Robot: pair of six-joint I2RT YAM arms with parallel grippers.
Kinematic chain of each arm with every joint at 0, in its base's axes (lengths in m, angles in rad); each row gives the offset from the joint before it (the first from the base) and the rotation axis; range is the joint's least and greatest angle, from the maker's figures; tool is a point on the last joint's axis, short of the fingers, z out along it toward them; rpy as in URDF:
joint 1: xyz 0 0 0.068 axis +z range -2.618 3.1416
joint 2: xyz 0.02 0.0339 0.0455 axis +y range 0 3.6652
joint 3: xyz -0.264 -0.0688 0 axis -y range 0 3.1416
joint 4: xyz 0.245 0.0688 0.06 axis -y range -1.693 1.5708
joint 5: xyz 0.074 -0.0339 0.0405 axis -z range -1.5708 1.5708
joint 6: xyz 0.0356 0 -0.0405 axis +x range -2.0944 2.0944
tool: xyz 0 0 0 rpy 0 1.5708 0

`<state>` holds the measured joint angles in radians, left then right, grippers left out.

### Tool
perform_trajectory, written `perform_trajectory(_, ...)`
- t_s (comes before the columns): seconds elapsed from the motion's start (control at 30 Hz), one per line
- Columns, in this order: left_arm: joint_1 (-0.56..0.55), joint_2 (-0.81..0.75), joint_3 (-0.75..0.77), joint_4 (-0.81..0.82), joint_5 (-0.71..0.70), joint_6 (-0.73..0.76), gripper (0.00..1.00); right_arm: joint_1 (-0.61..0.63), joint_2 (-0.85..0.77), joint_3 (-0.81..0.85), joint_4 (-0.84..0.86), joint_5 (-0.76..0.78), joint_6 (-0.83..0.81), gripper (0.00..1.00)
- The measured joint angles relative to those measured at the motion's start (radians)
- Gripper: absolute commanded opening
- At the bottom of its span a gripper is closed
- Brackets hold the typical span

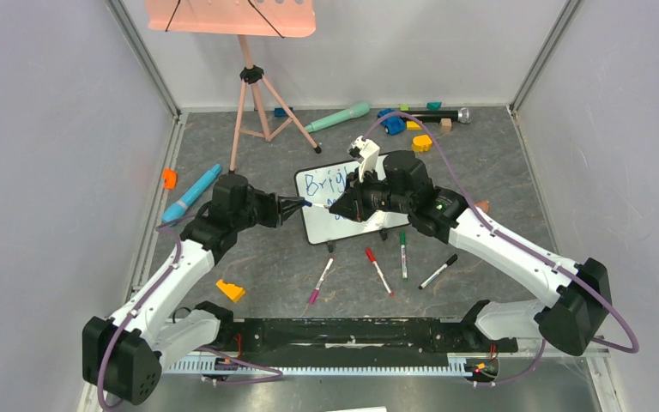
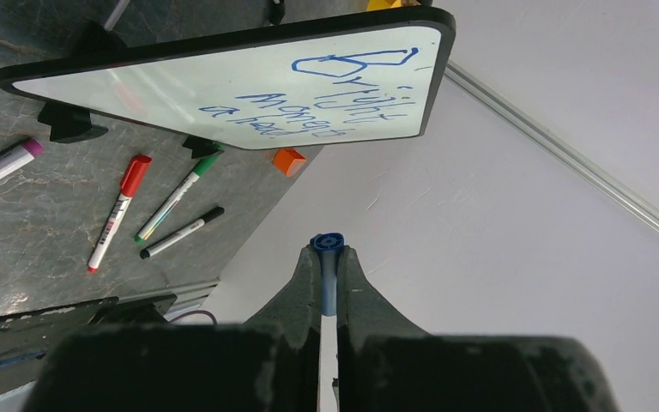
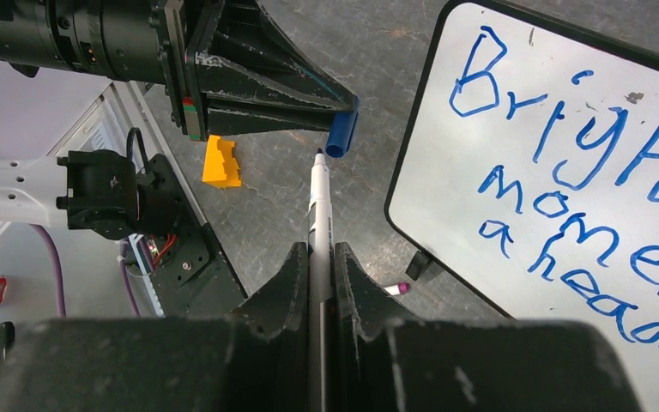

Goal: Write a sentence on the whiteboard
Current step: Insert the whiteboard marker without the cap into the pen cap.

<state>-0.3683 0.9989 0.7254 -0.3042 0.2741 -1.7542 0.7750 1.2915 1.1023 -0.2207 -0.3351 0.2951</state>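
Sentence (image 3: 566,202) cut off at your right-wrist frame, right gripper (image 3: 318,257) clenched on marker (image 3: 317,202), left gripper (image 2: 327,251) pinching blue cap (image 3: 341,137) beyond its tip, whiteboard (image 3: 433,189) edge rightward.

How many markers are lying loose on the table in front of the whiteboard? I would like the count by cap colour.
Purple-capped marker: 1
Red-capped marker: 1
Green-capped marker: 1
Black-capped marker: 1
Total: 4
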Motion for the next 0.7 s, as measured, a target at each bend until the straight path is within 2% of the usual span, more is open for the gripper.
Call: perform_trajectory(0.7,-0.007,-0.01,-0.005,0.007,0.017,-0.034,0.02,0.0,0.006,0.001,0.002,0.019,-0.008,0.0)
